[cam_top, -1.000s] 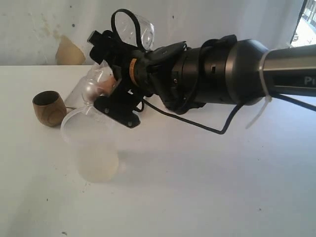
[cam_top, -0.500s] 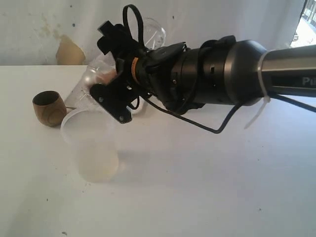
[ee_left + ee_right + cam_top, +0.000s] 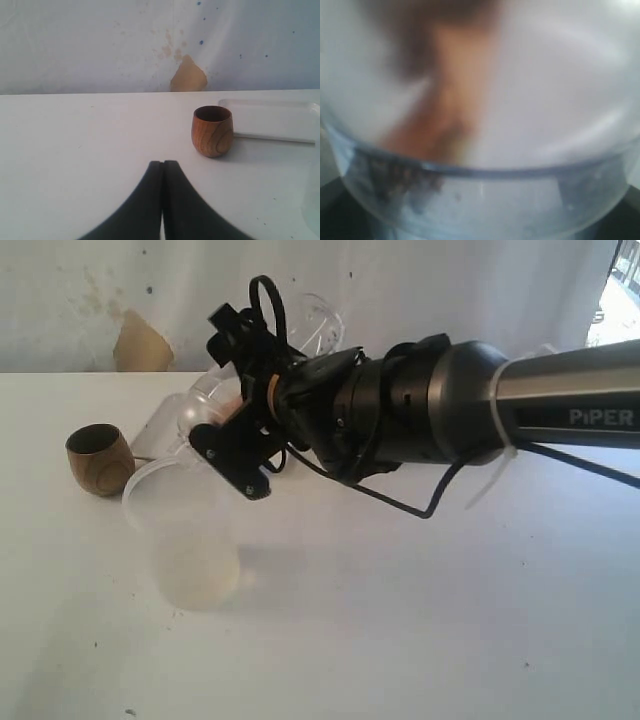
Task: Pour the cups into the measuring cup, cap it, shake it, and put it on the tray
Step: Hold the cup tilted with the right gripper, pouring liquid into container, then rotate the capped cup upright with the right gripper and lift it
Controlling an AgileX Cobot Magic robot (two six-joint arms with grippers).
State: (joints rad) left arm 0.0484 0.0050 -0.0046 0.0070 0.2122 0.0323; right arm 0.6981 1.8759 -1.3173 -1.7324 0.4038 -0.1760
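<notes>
My right gripper [image 3: 226,396] is shut on the clear measuring cup [image 3: 205,400] and holds it steeply tilted well above the table, over the rim of a milky tub. In the right wrist view the measuring cup [image 3: 485,200] fills the picture, blurred, with dark scale marks and an orange-brown patch seen through its wall. The brown wooden cup [image 3: 100,458] stands upright to the left. My left gripper [image 3: 163,162] is shut on nothing, well above the table, a short way from the wooden cup [image 3: 212,131]. The white tray [image 3: 275,120] lies just behind that cup.
A wide milky translucent tub [image 3: 185,540] stands in front of the held cup and to the right of the wooden cup. A pale wall with a brown chipped patch [image 3: 140,345] closes the table's far edge. The right arm [image 3: 450,410] reaches in from the right.
The right wrist has rolled and shifted a little to the left, swinging the measuring cup's upper end higher. The tub and the wooden cup have not moved.
</notes>
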